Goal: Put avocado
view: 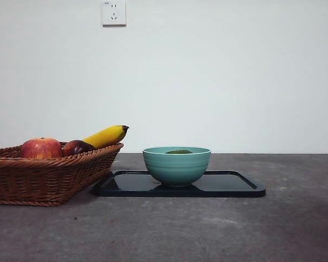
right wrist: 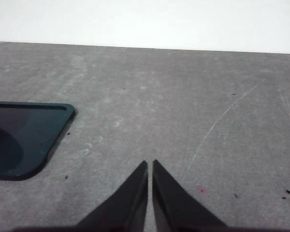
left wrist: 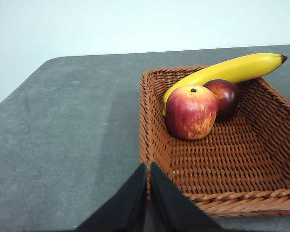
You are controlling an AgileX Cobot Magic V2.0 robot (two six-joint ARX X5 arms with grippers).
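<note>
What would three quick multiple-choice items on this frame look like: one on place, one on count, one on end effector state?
1. Where is the dull dark-green avocado?
A. In the woven wicker basket
B. In the teal ceramic bowl
C. On the bare table

2. How many fruits lie in the woven wicker basket?
A. Two
B. Three
C. Four

3. What is the left end effector doing?
A. Shut, holding nothing
B. Shut on the banana
C. Open over the bowl

Answers:
1 B: a green top peeks above the teal ceramic bowl rim.
2 B: red apple, dark purple-red fruit, yellow banana.
3 A: its jaws meet, near the basket.
</note>
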